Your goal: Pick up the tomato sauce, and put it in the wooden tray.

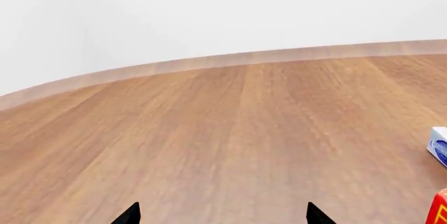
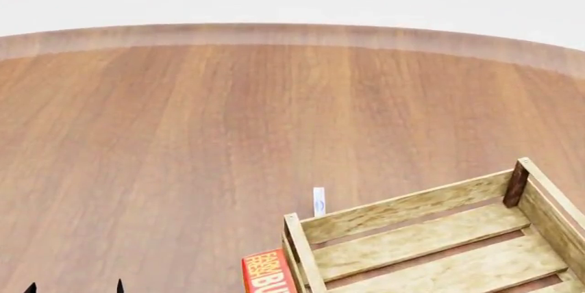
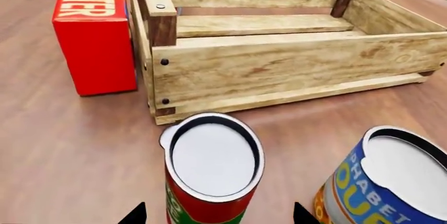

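The wooden floor stretches bare to its curved far edge, with open room ahead. The wooden tray sits empty, a red butter box just beside its slatted wall. The tomato sauce stands upright before the tray's near corner, between the right gripper's spread fingertips, untouched. A blue-and-yellow can stands just beside it. The left gripper hangs open over bare floor.

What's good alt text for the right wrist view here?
The tomato sauce can stands upright on the wooden floor between the open right gripper fingertips, just short of the wooden tray. A blue-and-yellow can stands beside it, and a red butter box sits against the tray's outer side.
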